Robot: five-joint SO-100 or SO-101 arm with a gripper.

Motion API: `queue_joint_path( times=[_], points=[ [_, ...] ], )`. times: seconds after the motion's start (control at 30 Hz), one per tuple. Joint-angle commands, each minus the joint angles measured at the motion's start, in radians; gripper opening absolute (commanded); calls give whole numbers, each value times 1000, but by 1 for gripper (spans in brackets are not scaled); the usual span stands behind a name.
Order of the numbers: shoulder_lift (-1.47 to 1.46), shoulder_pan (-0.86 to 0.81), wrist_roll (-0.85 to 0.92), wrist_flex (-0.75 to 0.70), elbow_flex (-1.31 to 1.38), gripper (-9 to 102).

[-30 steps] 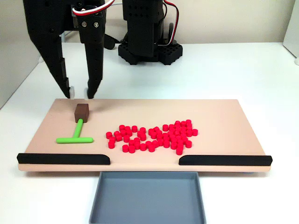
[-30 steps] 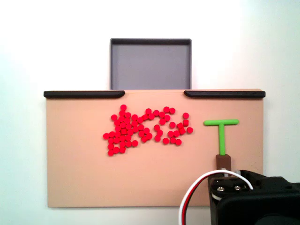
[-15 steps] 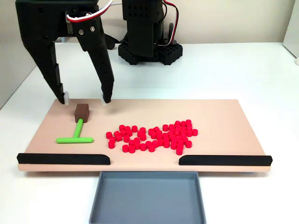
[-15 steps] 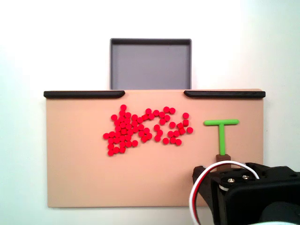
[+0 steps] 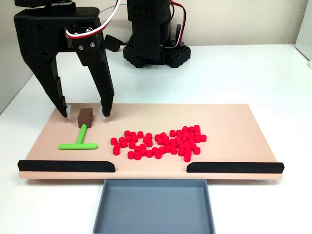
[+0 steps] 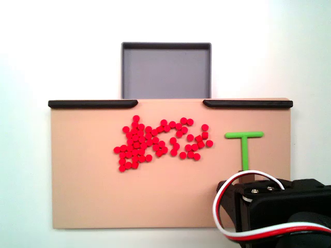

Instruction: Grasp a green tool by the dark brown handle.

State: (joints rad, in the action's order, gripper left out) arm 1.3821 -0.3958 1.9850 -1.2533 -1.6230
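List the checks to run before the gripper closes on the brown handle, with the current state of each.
1. Gripper open: ok, fingers spread wide.
2. Dark brown handle between the fingers: ok in the front fixed view, one finger on each side.
3. Fingers low enough: ok, tips near the board at handle level.
4. Green tool lying flat, stem pointing away from the gripper: ok.
5. Red cylinders apart from the handle: ok.
6. Depth alignment over the handle: cannot tell; the arm covers it from above.

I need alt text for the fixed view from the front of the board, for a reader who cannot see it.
An open black pincer straddles the small dark brown cube handle of a bright green T-shaped tool lying on a tan board. A cluster of small red cylinders lies to its right, and a grey tray sits in front.
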Motion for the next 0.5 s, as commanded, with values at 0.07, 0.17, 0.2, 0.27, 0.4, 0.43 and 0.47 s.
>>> queue_joint_path(
  times=[0.07, 0.17, 0.2, 0.27, 0.4, 0.43, 0.47],
  points=[
    [3, 8, -14, 6, 35, 21],
    [3, 12, -21, 6, 35, 20],
    [3, 14, -21, 6, 35, 19],
    [3, 15, -21, 6, 35, 19],
    [3, 25, -23, 6, 35, 17],
    [2, 26, -25, 6, 37, 17],
    [-2, 28, -28, 6, 38, 17]
  ],
)
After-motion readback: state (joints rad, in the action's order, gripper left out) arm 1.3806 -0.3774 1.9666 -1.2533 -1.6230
